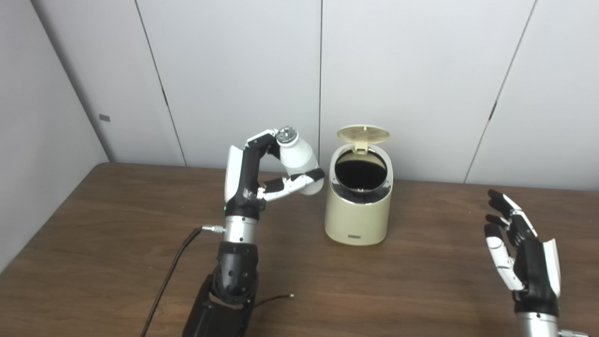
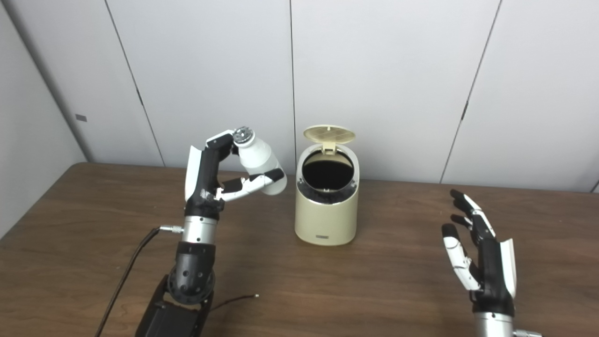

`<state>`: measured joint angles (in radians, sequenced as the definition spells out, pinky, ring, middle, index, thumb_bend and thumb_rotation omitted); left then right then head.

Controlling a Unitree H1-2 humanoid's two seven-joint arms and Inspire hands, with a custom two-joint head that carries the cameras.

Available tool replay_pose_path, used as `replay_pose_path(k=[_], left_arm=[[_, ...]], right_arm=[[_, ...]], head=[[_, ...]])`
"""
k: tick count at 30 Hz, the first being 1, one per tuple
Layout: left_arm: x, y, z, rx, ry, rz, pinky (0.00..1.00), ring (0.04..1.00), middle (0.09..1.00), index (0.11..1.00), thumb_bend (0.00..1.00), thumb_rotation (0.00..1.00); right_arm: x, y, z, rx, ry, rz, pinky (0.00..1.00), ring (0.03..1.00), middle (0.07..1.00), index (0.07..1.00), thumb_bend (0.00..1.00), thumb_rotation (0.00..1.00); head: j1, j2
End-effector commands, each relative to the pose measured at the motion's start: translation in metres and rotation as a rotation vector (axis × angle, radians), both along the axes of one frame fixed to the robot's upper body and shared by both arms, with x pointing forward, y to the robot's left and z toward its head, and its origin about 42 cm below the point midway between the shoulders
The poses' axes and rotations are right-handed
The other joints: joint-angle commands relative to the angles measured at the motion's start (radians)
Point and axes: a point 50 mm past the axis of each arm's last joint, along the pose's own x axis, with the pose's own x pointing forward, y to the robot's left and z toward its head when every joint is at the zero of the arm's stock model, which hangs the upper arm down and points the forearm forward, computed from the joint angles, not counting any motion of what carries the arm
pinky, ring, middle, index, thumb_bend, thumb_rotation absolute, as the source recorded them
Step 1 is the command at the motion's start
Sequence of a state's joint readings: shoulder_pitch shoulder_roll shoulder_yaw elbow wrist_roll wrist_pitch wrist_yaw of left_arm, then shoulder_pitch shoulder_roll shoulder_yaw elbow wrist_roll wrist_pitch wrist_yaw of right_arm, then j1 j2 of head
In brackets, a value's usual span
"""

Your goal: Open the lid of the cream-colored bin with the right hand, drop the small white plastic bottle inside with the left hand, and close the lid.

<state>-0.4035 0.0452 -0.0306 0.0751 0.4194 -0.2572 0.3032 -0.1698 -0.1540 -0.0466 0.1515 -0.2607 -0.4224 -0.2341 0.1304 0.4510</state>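
The cream-colored bin [image 1: 359, 210] stands on the brown table, a little right of centre. Its round lid [image 1: 363, 134] is flipped up at the back, so the dark opening [image 1: 361, 171] shows. My left hand [image 1: 262, 180] is raised just left of the bin and shut on the small white plastic bottle [image 1: 299, 159]. The bottle is tilted, its ribbed cap up and to the left, its base close to the bin's left rim. My right hand [image 1: 519, 245] is open and empty, upright above the table at the lower right, well apart from the bin.
The brown wooden table [image 1: 117, 243] has its left edge at the picture's left. Pale wall panels [image 1: 234, 70] stand close behind the bin. A black cable [image 1: 171, 271] trails from my left wrist toward the table's front.
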Motion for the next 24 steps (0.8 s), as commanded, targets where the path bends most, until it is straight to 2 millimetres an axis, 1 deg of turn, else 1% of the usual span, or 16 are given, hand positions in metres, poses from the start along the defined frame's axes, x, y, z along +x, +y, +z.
replay_pose_path(k=[1,3,4,10,12,13,14,18,24], left_arm=[[0.008,-0.007,0.024,0.009,-0.091,-0.004,0.94,0.704,0.496,0.462,0.52,0.00],[0.008,-0.010,0.024,0.004,-0.092,-0.009,0.99,0.742,0.499,0.461,0.52,0.00],[0.008,-0.011,0.024,0.002,-0.094,-0.010,0.99,0.751,0.497,0.463,0.52,0.00],[0.011,-0.019,0.022,0.002,-0.109,-0.001,1.00,0.761,0.499,0.461,0.52,0.00],[0.012,-0.021,0.022,0.005,-0.114,0.007,1.00,0.761,0.514,0.455,0.52,0.00],[0.013,-0.022,0.022,0.006,-0.118,0.007,1.00,0.763,0.503,0.466,0.52,0.00],[0.014,-0.023,0.021,0.008,-0.122,0.006,1.00,0.764,0.516,0.459,0.52,0.00],[0.016,-0.027,0.020,0.010,-0.128,0.007,1.00,0.767,0.486,0.477,0.53,0.00],[0.022,-0.032,0.016,-0.005,-0.128,-0.007,1.00,0.772,0.477,0.485,0.53,0.00]], right_arm=[[-0.008,0.005,-0.023,-0.009,0.046,-0.003,0.74,0.848,0.863,0.813,0.20,0.80],[-0.008,0.005,-0.024,-0.012,0.046,-0.005,0.74,0.847,0.862,0.811,0.20,0.80],[-0.008,0.006,-0.024,-0.012,0.047,-0.007,0.74,0.844,0.860,0.808,0.20,0.78],[-0.009,0.008,-0.024,-0.019,0.054,-0.019,0.75,0.842,0.856,0.806,0.18,0.73],[-0.009,0.008,-0.025,-0.024,0.051,-0.021,0.75,0.839,0.850,0.803,0.18,0.72],[-0.009,0.008,-0.025,-0.025,0.052,-0.022,0.75,0.838,0.850,0.802,0.18,0.72],[-0.008,0.009,-0.025,-0.025,0.054,-0.023,0.75,0.839,0.851,0.801,0.18,0.72],[-0.008,0.010,-0.026,-0.041,0.052,-0.028,0.76,0.842,0.849,0.802,0.18,0.75],[-0.007,0.012,-0.027,-0.042,0.054,-0.030,0.74,0.839,0.849,0.801,0.19,0.78]], head=[[-0.002,-0.001],[-0.003,-0.003],[-0.005,-0.006],[-0.010,-0.012],[-0.012,-0.013],[-0.012,-0.013],[-0.014,-0.015],[-0.016,-0.017],[-0.028,-0.026]])
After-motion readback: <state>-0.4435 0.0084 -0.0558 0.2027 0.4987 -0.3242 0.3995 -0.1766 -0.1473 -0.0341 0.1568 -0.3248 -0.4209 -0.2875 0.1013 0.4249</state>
